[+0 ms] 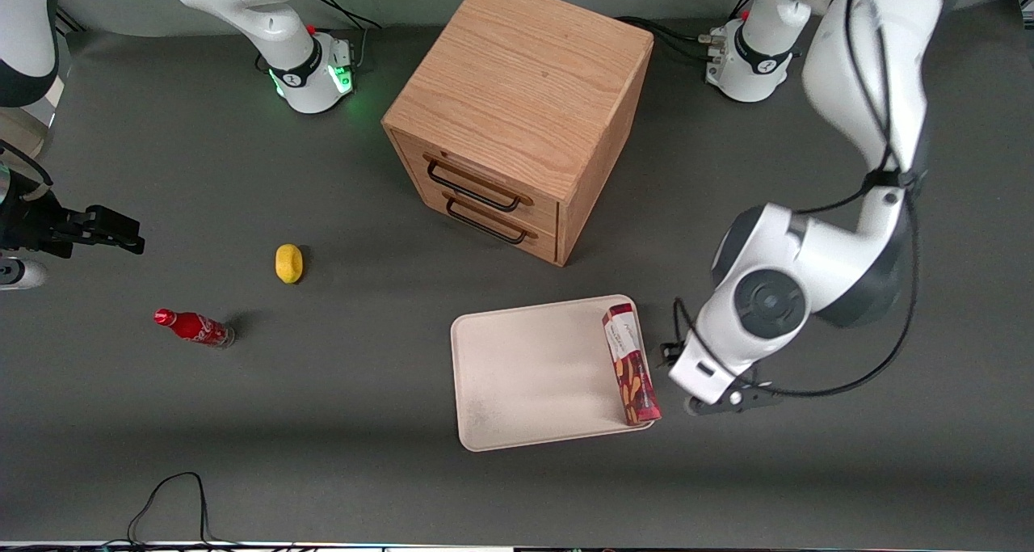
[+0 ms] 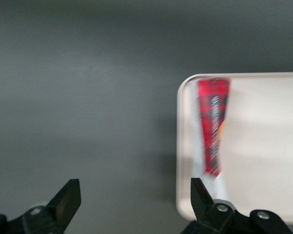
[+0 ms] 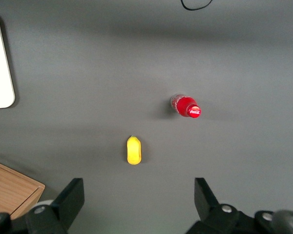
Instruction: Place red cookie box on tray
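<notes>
Though the left arm's gripper (image 1: 715, 402) hangs just beside the tray (image 1: 525, 374), the red cookie box (image 1: 631, 364) lies on it, along the edge toward the working arm.

Front view: box's long axis runs toward the camera — gripper apart from it. Left wrist view: fingers (image 2: 201, 193) spread wide, empty — box (image 2: 212, 124) stretching away, inside the tray's rim (image 2: 181, 146).

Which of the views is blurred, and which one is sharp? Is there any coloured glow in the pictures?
Left wrist view: the red cookie box and the tray are smeared, and the open gripper hangs beside the tray. Front view: sharp, with a green glow at the parked arm's base.
</notes>
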